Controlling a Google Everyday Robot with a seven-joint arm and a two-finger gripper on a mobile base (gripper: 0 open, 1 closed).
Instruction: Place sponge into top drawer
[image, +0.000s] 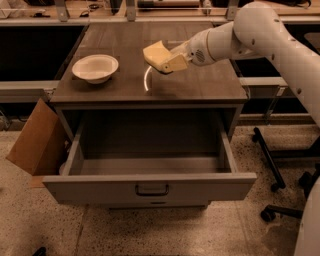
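While the top drawer stands open at the near side, the sponge hangs in the air!
Cardboard box at left, white bowl on the cabinet top, then the sponge, pinched tight in the gripper above the top's middle, arm reaching in from the right.

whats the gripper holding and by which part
The gripper, above the cabinet top, holds the sponge by the end nearest its wrist.
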